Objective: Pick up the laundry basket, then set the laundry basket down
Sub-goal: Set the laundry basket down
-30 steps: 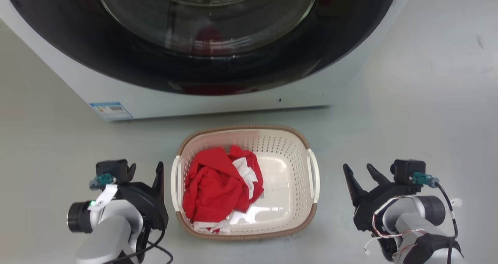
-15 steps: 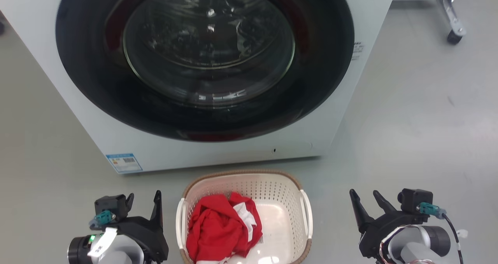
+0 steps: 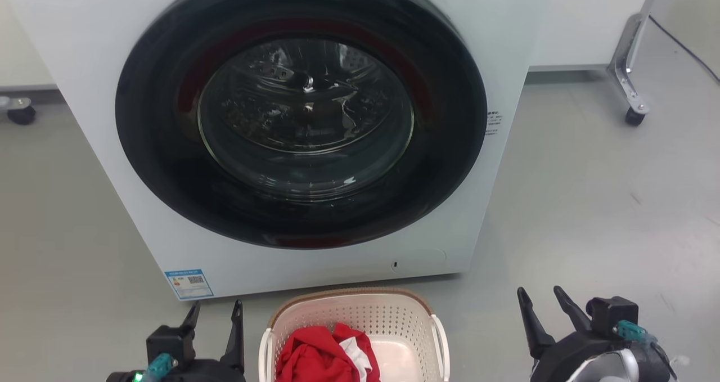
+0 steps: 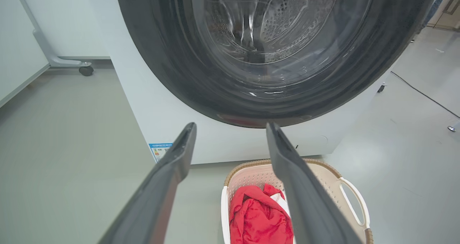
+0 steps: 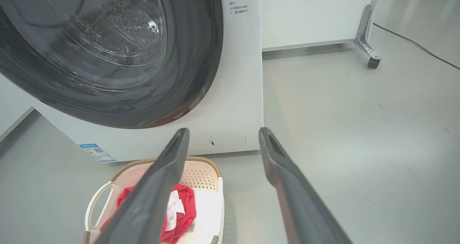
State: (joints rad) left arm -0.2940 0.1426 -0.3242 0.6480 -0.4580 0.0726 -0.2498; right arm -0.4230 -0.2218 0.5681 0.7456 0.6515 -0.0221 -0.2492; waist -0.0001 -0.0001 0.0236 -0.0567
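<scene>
The washing machine stands straight ahead of you, door shut, on the grey floor. The laundry basket sits on that floor just in front of the machine's base. It is centred before you and cut off by the lower edge of the head view. A red garment is heaped in its left half.

What matters for the lift is that the basket lies between your two arms, not ahead of either one. The left gripper is just beside the basket's left wall, jaws spread and empty. The right gripper, also spread and empty, is clearly farther out from the right wall. So the right arm likely has more ground to close.

The white handles sit on the left and right sides, one facing each arm. You will probably need to bring both arms inward, not forward.
</scene>
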